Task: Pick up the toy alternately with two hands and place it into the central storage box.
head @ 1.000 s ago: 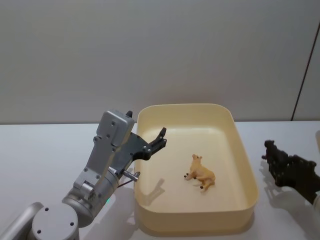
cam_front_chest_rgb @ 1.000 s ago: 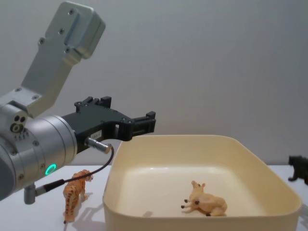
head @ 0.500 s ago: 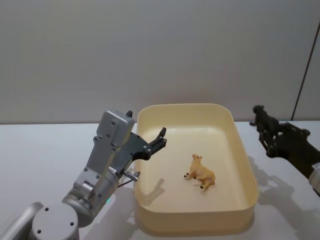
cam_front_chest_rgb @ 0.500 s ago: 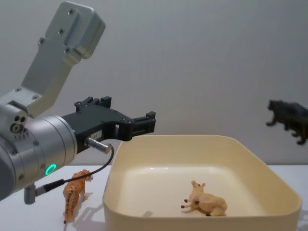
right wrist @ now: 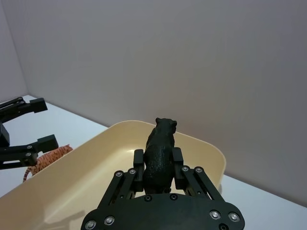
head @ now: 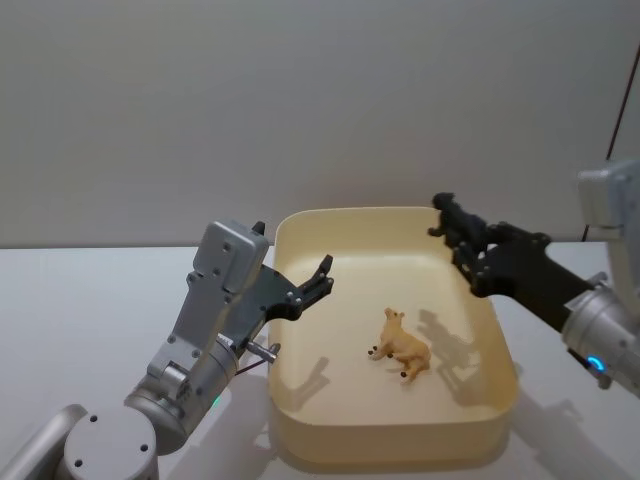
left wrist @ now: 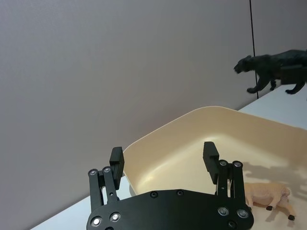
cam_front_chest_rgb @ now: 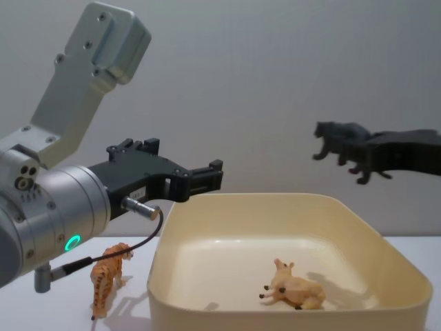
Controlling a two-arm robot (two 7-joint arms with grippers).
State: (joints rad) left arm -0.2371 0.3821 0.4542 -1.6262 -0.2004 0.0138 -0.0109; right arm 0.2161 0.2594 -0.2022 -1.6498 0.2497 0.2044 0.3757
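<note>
While right tool [right wrist: 158, 160] grips panther [cam_front_chest_rgb: 342, 134], tiger [cam_front_chest_rgb: 109, 274] flanks tub [cam_front_chest_rgb: 275, 314].

The head view looks forward and down from above onto the cream-yellow, round-cornered plastic tub [head: 370, 250] on the white desk [head: 90, 300]. The chest view sits lower and nearer, looking level across the tub's front wall. Each wrist view peers close along its own arm's tip: the black two-fingered left end effector [left wrist: 163, 158], and the matching right end effector [right wrist: 158, 158] clasping a black plastic toy panther [right wrist: 160, 141]. All four views share the tub.
</note>
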